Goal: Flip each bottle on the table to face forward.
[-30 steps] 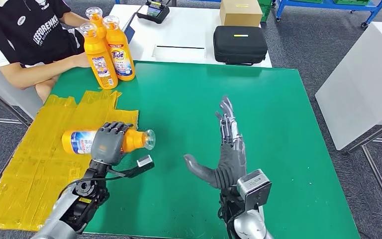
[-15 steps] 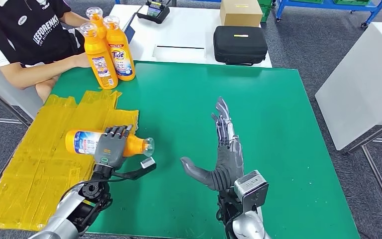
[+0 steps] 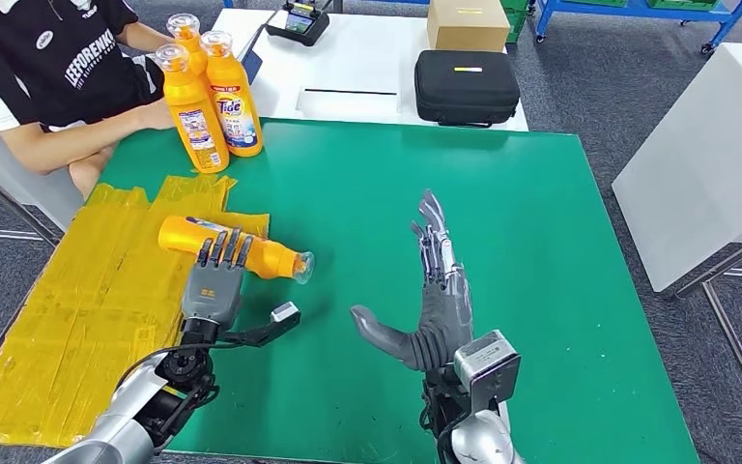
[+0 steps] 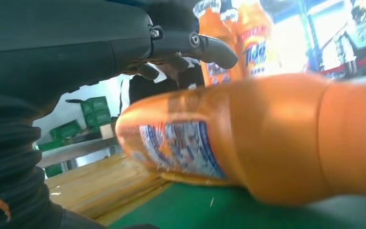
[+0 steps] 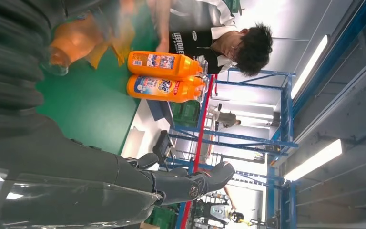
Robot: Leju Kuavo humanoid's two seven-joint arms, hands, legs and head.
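Observation:
An orange bottle [image 3: 251, 253] lies on its side across the edge of the yellow sheet on the green table [image 3: 541, 242], its clear cap [image 3: 302, 266] pointing right; close up, the bottle [image 4: 267, 138] shows a blue label low on its side. My left hand [image 3: 214, 280] lies stretched out with its fingers [image 3: 224, 247] resting on the bottle's near side and its thumb out to the right, not wrapped round it. My right hand [image 3: 435, 290] stands flat on edge in mid-table, fingers straight, holding nothing. Three more orange bottles [image 3: 208, 101] stand upright at the far left corner.
A yellow sheet [image 3: 68, 300] covers the table's left part. A person [image 3: 48, 68] sits at the far left with a hand behind the upright bottles. Beyond the table stand a black case [image 3: 466, 85], a cardboard box [image 3: 467, 24] and a white table [image 3: 705, 164] to the right.
The lying bottle has rolled and swung away from me, its label turning out of the head view. My left hand's fingers have straightened along it. The right hand has barely moved.

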